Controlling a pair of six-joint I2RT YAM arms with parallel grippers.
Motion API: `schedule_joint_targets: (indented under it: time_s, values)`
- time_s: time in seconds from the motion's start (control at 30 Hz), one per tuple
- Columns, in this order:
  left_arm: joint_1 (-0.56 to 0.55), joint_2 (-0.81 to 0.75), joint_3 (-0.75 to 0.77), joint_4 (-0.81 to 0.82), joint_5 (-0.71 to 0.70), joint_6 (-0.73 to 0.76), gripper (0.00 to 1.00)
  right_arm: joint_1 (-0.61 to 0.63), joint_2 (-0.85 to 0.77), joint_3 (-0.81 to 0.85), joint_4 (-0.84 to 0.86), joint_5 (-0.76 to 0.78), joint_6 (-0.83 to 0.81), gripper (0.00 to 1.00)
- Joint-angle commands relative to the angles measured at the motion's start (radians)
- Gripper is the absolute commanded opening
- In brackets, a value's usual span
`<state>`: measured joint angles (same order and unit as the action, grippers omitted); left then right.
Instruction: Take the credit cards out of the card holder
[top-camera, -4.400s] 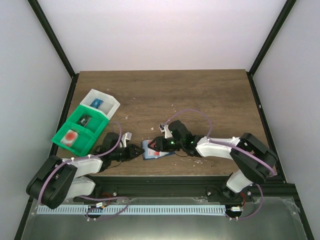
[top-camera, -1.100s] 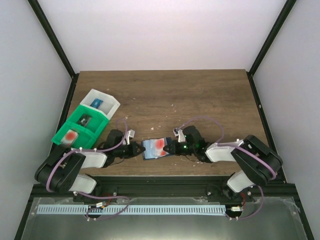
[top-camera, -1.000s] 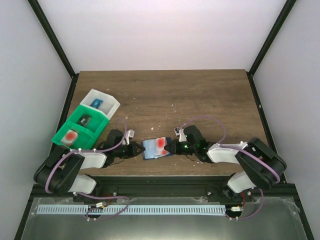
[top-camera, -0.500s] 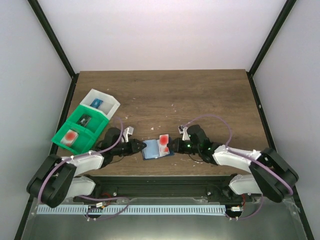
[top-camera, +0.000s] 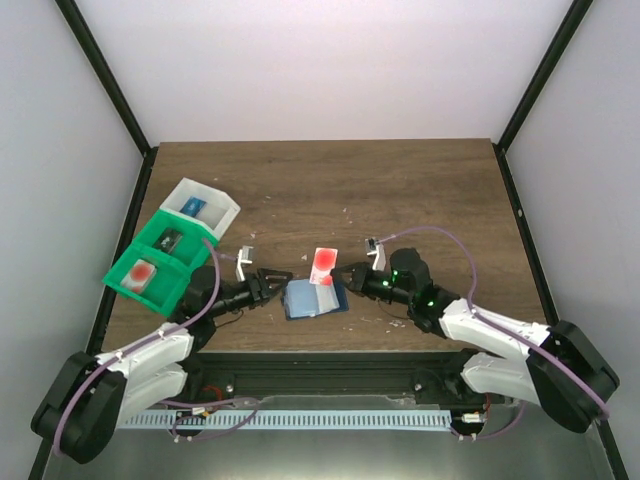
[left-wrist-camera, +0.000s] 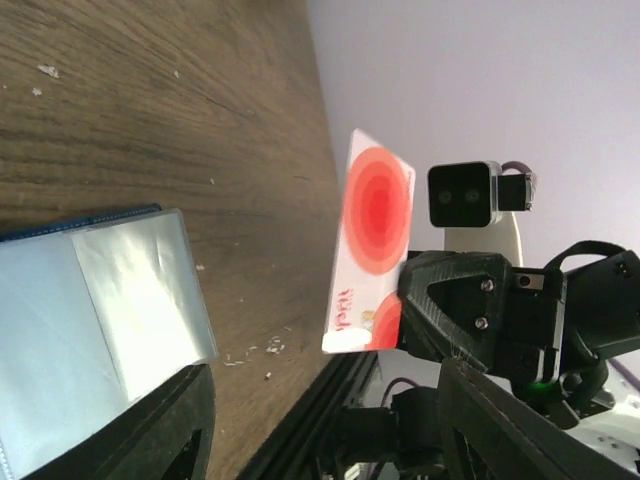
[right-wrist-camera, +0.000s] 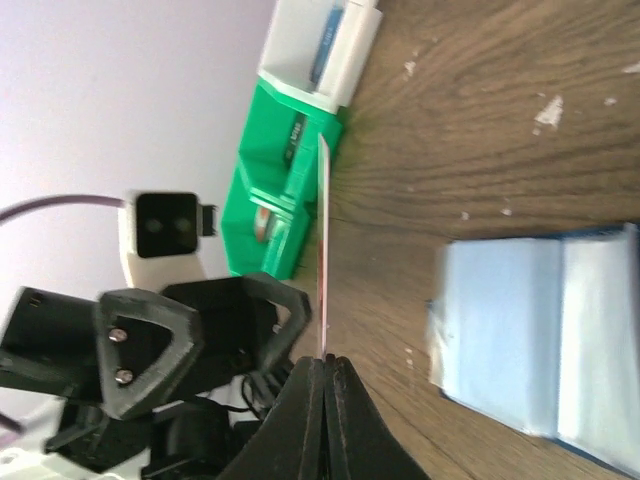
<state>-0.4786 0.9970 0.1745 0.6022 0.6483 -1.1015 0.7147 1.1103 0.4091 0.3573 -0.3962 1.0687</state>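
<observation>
— What did the right gripper (top-camera: 346, 282) have?
— It was clamped tight on one credit card (top-camera: 323, 264), held up in the air, with the card holder (top-camera: 313, 299) lying flat just beneath its tips.
— And the left gripper (top-camera: 278, 285)?
— Jaws spread apart, gripping nothing; the card holder lay right in front of it.

Bright, even light, soft shadows, glare on card holder (left-wrist-camera: 130, 290), right-wrist view blurry.

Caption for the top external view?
Right gripper holds a credit card clear of the blue card holder; left gripper, open, sits beside the holder.
</observation>
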Motion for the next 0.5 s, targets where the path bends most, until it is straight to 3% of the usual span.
schedule_joint_targets:
  time_s: [0.0, 0.3, 0.47]
  values:
    - [-0.003, -0.033, -0.048, 0.181, -0.017, -0.136, 0.64, -0.006, 0.006, 0.026, 0.130, -0.014, 0.091, 0.01]
    - [-0.011, 0.031, -0.024, 0.274, 0.024, -0.139, 0.64, 0.008, 0.070, 0.022, 0.253, -0.081, 0.146, 0.00]
    - [-0.018, 0.115, -0.003, 0.329, 0.054, -0.136, 0.58, 0.019, 0.090, 0.037, 0.275, -0.101, 0.140, 0.01]
